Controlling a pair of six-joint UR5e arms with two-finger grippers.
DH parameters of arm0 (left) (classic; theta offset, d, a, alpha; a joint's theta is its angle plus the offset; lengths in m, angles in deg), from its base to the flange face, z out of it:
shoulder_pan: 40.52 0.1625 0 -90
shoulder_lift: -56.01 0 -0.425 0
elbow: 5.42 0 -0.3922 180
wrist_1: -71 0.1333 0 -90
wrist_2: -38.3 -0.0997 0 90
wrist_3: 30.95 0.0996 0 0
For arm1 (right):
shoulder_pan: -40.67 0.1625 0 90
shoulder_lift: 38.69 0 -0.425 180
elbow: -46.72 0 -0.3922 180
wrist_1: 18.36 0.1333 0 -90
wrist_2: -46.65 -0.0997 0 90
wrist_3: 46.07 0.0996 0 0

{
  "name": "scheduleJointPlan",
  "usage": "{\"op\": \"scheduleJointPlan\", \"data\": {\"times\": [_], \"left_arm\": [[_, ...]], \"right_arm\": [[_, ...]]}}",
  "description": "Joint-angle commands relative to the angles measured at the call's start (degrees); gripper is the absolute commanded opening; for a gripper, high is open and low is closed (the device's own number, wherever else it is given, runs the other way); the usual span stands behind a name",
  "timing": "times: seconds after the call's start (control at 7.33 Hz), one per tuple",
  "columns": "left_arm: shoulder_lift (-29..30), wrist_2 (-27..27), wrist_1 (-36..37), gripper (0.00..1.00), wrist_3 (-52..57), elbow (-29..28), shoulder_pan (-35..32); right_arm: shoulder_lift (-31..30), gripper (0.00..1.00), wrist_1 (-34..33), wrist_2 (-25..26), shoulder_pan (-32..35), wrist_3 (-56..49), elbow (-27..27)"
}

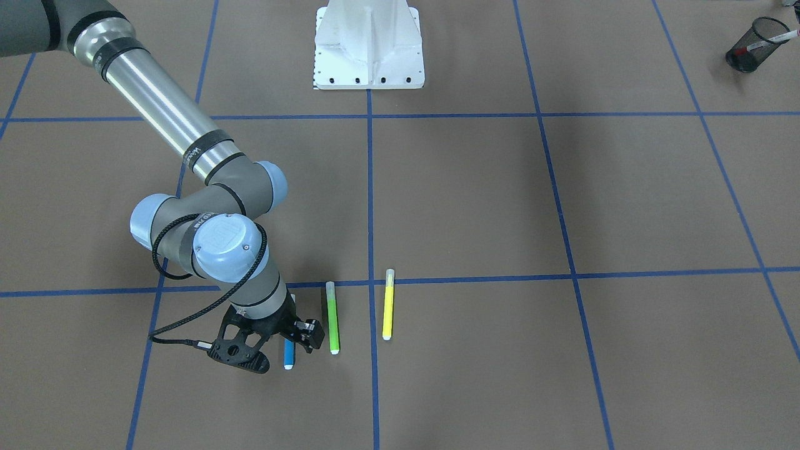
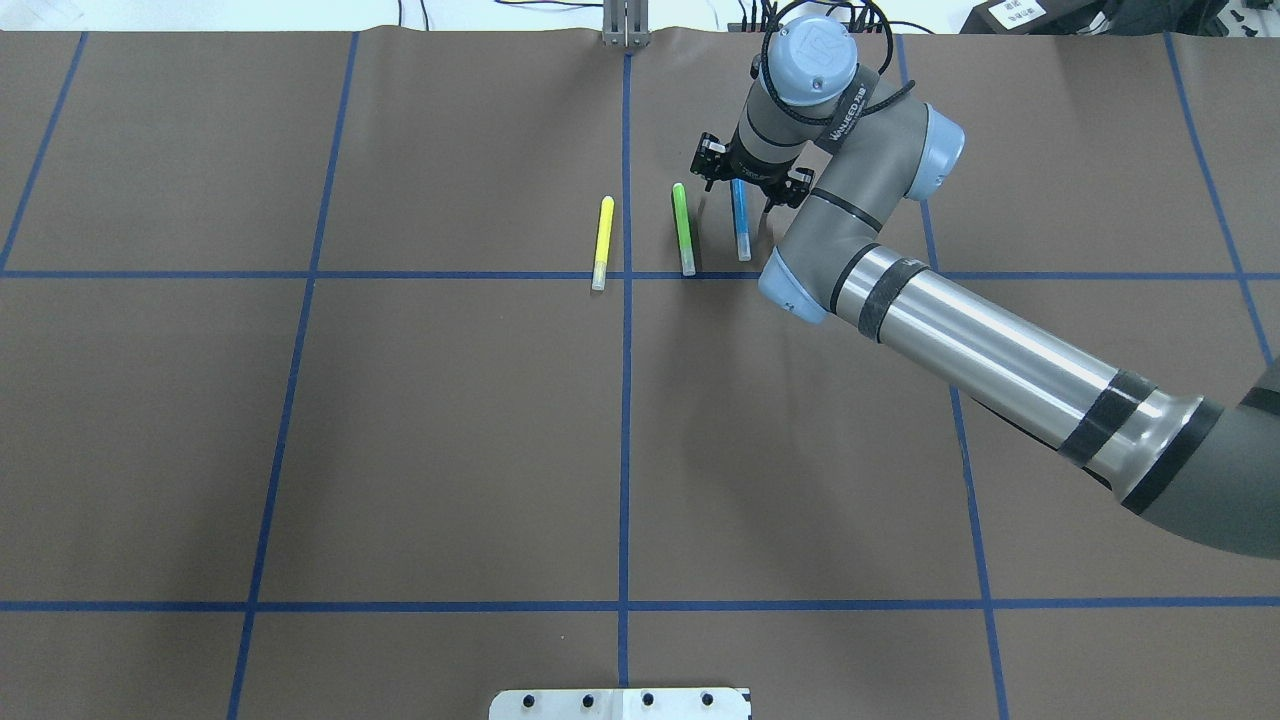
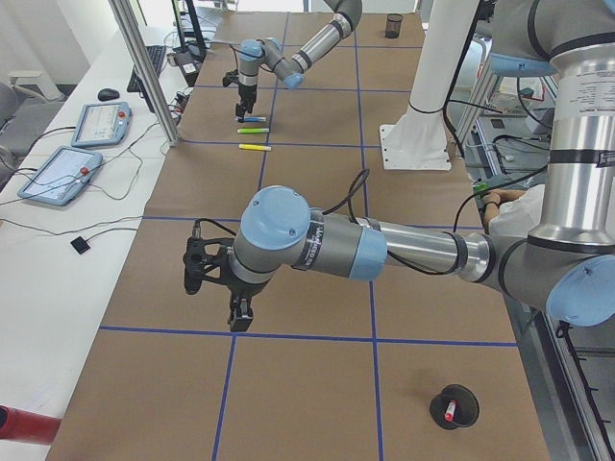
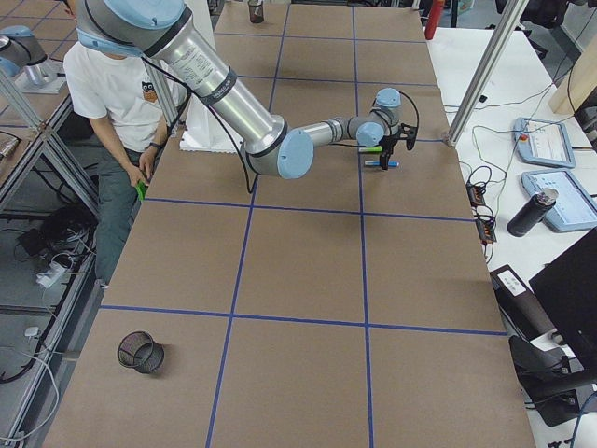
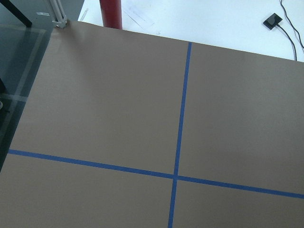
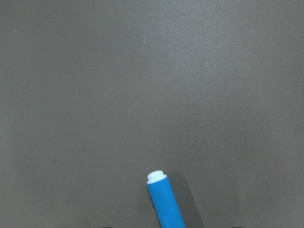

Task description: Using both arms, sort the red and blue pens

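The blue pen (image 2: 741,225) lies flat on the brown table, its white end showing in the right wrist view (image 6: 164,204). My right gripper (image 2: 752,180) is lowered over the pen's far end, open, with one finger on each side of it. The red pen (image 1: 770,40) leans inside a black mesh cup (image 1: 753,45) on my left side, its red cap down in the cup. Only the exterior left view shows my left gripper (image 3: 219,293), hovering over bare table; whether it is open or shut, I cannot tell.
A green marker (image 2: 683,228) lies just left of the blue pen, and a yellow marker (image 2: 603,240) lies further left. A second dark cup (image 4: 255,11) stands at the table's right end. A person (image 4: 112,84) sits beside the white base (image 1: 369,47).
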Motion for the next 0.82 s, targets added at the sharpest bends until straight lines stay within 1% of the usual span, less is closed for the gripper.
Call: {"op": "scheduleJointPlan", "data": {"times": [0.0, 0.14, 0.41, 0.55, 0.68], "left_arm": [[0.4, 0.0, 0.0, 1.00, -0.5, 0.0, 0.3], [0.4, 0.0, 0.0, 1.00, -0.8, 0.0, 0.3], [0.5, 0.1, 0.0, 1.00, -1.4, 0.3, 0.2], [0.5, 0.1, 0.0, 1.00, -2.1, 0.4, 0.2], [0.5, 1.1, 0.0, 1.00, -2.1, 0.3, 0.1]], "right_arm": [[0.1, 0.52, 0.2, -1.8, 0.4, -1.7, 0.4], [-0.2, 0.48, 0.2, -1.9, 0.5, -3.6, 0.4], [-0.3, 0.48, 0.2, -2.2, 0.6, -3.9, 0.4], [-0.4, 0.46, 0.2, -2.4, 0.6, -4.0, 0.4], [-0.4, 0.45, 0.2, -2.4, 0.6, -4.0, 0.4]]}}
